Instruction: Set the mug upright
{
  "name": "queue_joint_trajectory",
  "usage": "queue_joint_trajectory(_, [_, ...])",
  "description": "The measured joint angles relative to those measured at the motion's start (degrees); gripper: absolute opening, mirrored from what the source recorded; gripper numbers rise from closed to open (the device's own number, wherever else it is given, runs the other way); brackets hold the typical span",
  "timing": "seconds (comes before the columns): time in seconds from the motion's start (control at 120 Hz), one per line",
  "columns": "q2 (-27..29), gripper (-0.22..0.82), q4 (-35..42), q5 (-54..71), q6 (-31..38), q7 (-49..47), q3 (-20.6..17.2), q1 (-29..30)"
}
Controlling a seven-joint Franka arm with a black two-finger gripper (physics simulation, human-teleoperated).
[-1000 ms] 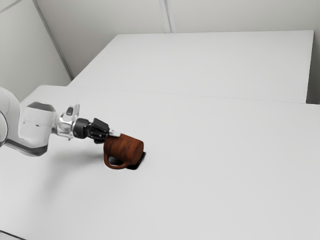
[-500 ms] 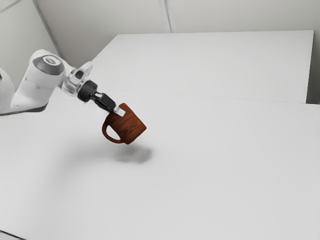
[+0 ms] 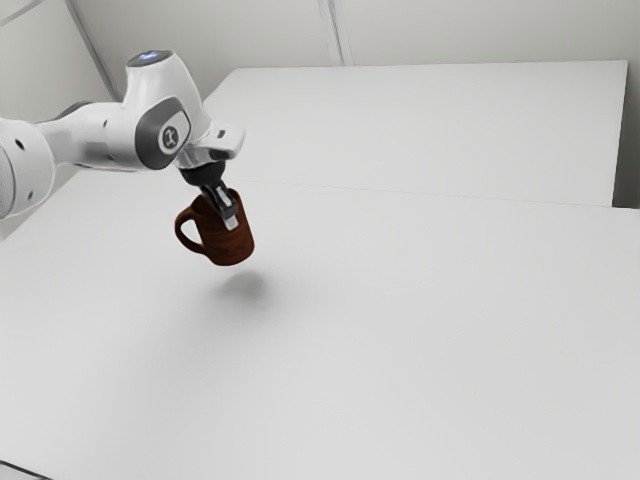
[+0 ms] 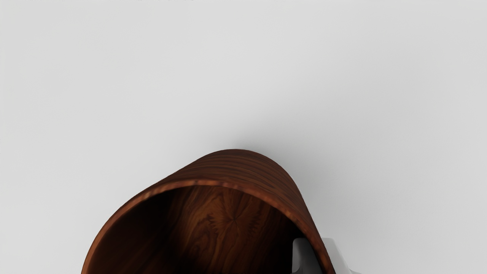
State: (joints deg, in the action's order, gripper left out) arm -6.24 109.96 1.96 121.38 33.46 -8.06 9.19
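The mug [image 3: 238,248] is in the air, above the table [image 3: 400,350], with a little tilt: its mouth is up, and its base leans toward the exterior view's right. The hand [image 3: 230,216] holds the mug by its wall, closed on it from two sides. In the wrist view, one finger [image 4: 304,258] is inside the mug and the other finger [image 4: 338,258] is outside, with the wall pinched between them. On the mug's side toward the exterior view's left is its handle [image 3: 180,229]. Above the mug and to the exterior view's left of it comes the white arm [image 3: 105,140]. Below the mug, apart from its base, a soft shadow [image 3: 243,285] lies on the table. Well beyond the mug there is a pale flat surface [image 3: 420,120], and behind this surface stands a light wall [image 3: 480,30].
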Motion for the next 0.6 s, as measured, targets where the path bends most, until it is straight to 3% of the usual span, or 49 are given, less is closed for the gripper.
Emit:
queue_joint_trajectory(0.333, [-0.23, -0.18, 9.89, 1.57, 13.21, -12.68, -0.02, -0.19])
queue_joint_trajectory(0.5, [0.03, 0.18, 10.38, 1.18, 14.86, -16.76, -0.02, -0.13])
queue_joint_trajectory(0.6, [1.18, 0.34, 9.63, 1.03, 14.02, -18.71, -0.08, -0.08])
